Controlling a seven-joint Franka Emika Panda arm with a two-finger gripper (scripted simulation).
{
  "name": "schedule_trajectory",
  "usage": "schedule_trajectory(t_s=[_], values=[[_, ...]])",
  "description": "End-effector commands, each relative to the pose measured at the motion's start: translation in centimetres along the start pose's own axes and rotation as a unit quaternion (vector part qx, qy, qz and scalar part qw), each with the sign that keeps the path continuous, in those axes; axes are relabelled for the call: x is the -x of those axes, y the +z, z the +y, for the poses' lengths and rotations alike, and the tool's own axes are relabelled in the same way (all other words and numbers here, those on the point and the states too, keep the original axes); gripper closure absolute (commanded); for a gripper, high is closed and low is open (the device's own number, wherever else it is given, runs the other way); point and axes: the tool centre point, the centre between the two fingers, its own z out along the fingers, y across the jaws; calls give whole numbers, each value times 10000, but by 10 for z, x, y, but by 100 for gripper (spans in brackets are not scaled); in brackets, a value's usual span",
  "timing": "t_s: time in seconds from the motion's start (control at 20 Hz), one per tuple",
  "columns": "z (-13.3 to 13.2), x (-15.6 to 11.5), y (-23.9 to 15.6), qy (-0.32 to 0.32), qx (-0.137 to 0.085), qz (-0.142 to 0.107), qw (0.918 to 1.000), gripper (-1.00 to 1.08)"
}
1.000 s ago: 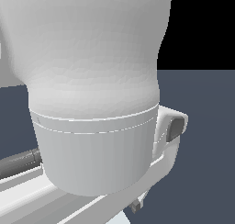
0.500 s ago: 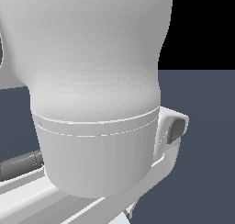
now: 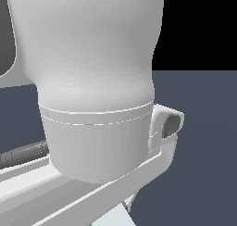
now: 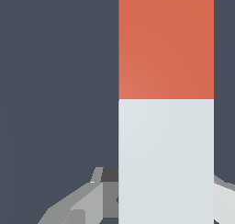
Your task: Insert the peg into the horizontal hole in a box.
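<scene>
The peg (image 4: 166, 103) fills much of the wrist view, a square bar with an orange-red end (image 4: 166, 44) and a pale white remainder. My gripper (image 4: 166, 191) straddles the white part, with a grey finger (image 4: 87, 202) on one side and a paler one (image 4: 226, 195) on the other. Both run right up to the bar's edges, so the gripper reads as shut on it. A pale sliver (image 3: 121, 218) under the hand in the exterior view may be the same bar. Neither the box nor the hole appears in any view.
The robot's own white wrist and hand body (image 3: 92, 95) block nearly all of the exterior view. Only a black background and a dark blue-grey floor (image 3: 203, 151) show around it, and the same floor (image 4: 55, 81) lies behind the peg in the wrist view.
The arm's housing has shifted only slightly in the exterior view. The pale sliver under the hand now shows larger than before.
</scene>
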Motion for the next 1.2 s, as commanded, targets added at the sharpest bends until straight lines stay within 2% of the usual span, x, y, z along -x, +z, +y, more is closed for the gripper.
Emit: schedule_trajectory(t_s=[0.0, 0.45, 1.15], values=[[5, -8, -3, 59, 10, -9, 10000, 108], [33, -56, -15, 484, 11, -9, 9988, 108], [107, -147, -40, 1350, 13, -9, 9908, 108]])
